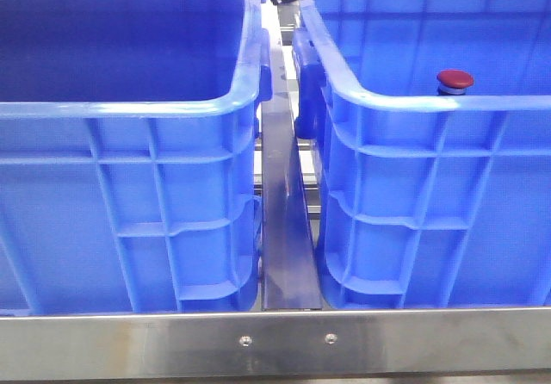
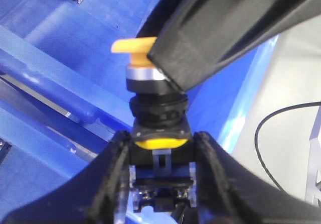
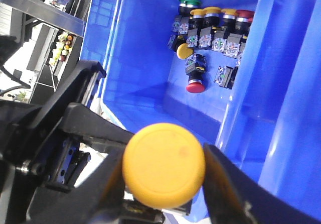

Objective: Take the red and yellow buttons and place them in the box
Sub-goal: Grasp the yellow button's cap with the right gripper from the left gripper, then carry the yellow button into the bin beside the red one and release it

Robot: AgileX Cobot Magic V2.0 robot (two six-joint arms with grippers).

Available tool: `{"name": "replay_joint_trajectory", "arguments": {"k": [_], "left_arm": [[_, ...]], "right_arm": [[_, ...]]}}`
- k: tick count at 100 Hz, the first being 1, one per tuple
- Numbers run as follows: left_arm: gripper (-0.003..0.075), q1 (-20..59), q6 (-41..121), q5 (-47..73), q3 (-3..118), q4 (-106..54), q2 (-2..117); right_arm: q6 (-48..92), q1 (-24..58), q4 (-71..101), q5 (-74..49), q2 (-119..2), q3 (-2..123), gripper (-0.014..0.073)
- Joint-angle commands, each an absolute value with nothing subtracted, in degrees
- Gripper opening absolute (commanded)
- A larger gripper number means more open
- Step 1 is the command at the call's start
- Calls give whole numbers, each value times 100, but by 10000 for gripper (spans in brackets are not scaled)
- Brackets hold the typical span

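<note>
Yellow button (image 2: pixel 158 108) is being handed over above the blue bins, left gripper (image 2: pixel 161 156) clamping its body and right gripper (image 3: pixel 163 176) pinching its cap (image 3: pixel 164 164), so one should be releasing only once the other's hold is secure.

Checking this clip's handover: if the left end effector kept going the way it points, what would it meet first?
Probably the right end effector, whose black finger already overlaps the yellow mushroom-head push button that the left end effector holds; depth is unclear.
</note>
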State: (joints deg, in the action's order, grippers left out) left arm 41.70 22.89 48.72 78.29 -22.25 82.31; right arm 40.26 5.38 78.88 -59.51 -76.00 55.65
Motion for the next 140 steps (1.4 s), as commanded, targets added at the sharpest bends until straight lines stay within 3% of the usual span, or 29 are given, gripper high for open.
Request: {"name": "replay_joint_trajectory", "arguments": {"k": [1, 10, 25, 32, 54, 78, 115, 140], "left_arm": [[79, 4216, 2290, 4723, 7991, -2399, 8027], [176, 4216, 2342, 4709, 7991, -2399, 8027], [475, 4216, 2474, 4720, 7991, -2399, 8027], [548, 4216, 2474, 4720, 7991, -2399, 8027], [544, 4216, 2474, 4732, 8016, -2399, 8027], [544, 4216, 2474, 4742, 8016, -2399, 8016], [544, 4216, 2474, 4731, 8016, -2399, 8016], [544, 4216, 2474, 4731, 8016, -2399, 8016]], "right_arm": [[4077, 544, 8342, -6054, -7459, 5754, 141], [4077, 544, 8342, -6054, -7459, 5754, 141], [4077, 544, 8342, -6054, -7459, 5754, 141], [4077, 544, 8342, -6054, -7459, 5754, 141], [4092, 457, 8394, -5652, -7459, 5774, 136], [4694, -225, 8383, -5150, -7459, 6024, 136], [7035, -1123, 8368, -4356, -7459, 6114, 136], [7238, -1232, 8362, -2820, -7495, 6069, 136]]}}
